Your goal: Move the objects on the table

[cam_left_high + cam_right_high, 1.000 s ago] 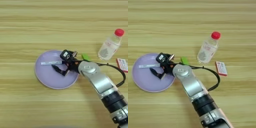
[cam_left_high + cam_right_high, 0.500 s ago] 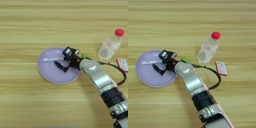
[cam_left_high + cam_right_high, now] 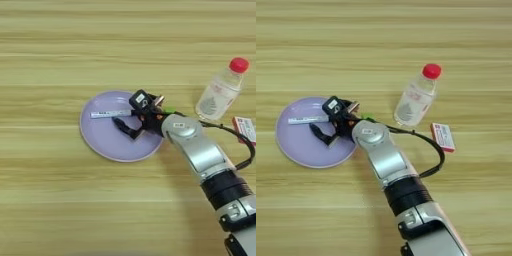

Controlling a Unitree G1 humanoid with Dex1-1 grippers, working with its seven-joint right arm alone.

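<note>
The round lavender plate (image 3: pixel 102 142) lies left of centre on the table (image 3: pixel 60 55). On its far half lies the white marker (image 3: pixel 106 114), one end pointing right. My right gripper (image 3: pixel 124 121) is low over the plate, open. One black finger sits by the marker's right end and the other finger (image 3: pixel 126 130) is spread below it on the plate. The small green block (image 3: pixel 169 110) peeks out behind the wrist at the plate's right rim. The clear red-capped bottle (image 3: pixel 220 90) stands to the right, apart from the arm.
A small red-and-white box (image 3: pixel 443 136) lies right of the bottle's base. A black cable loops from my silver forearm (image 3: pixel 200 155) towards that box. The forearm crosses the lower right of the table.
The plate, with the marker on it, and my gripper have shifted together to the right and a little farther away. The bottle has stayed where it was.
</note>
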